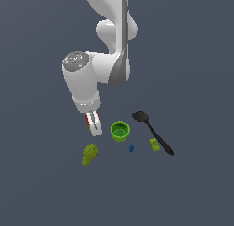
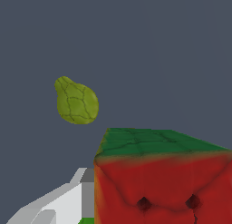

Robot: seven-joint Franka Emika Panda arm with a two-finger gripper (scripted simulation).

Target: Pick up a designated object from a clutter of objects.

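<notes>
The white arm (image 1: pixel 98 67) reaches down from above. Its pincer (image 1: pixel 93 123) points at the counter (image 1: pixel 192 184) and it is closed on the cube (image 1: pixel 88 123). In the exterior view only a thin strip of red and yellow shows, between the white fingers (image 1: pixel 96 123) and on their side toward the exterior view's left. I cannot tell if the cube touches the counter or hangs just above it.

The wrist view shows the cube (image 2: pixel 163 187) very close. It has a red face with two dark dots and a green face next to it. A white finger (image 2: pixel 63 202) sits right against one side of the cube.

The cup (image 1: pixel 119 131) is green and round. It stands upright just beside the pincer, toward the exterior view's right. It does not touch the pincer.

The lumpy olive thing (image 1: pixel 90 154) lies near the pincer, closer to the camera in the exterior view. It also shows in the wrist view (image 2: pixel 76 101), apart from the cube.

The tiny blue piece (image 1: pixel 131 148) lies near the cup. The yellow-green block (image 1: pixel 154 145) lies further toward the exterior view's right. It is right next to the black spatula (image 1: pixel 153 130), by its handle. I cannot tell if they touch. The spatula lies flat with its wide end near the cup.
</notes>
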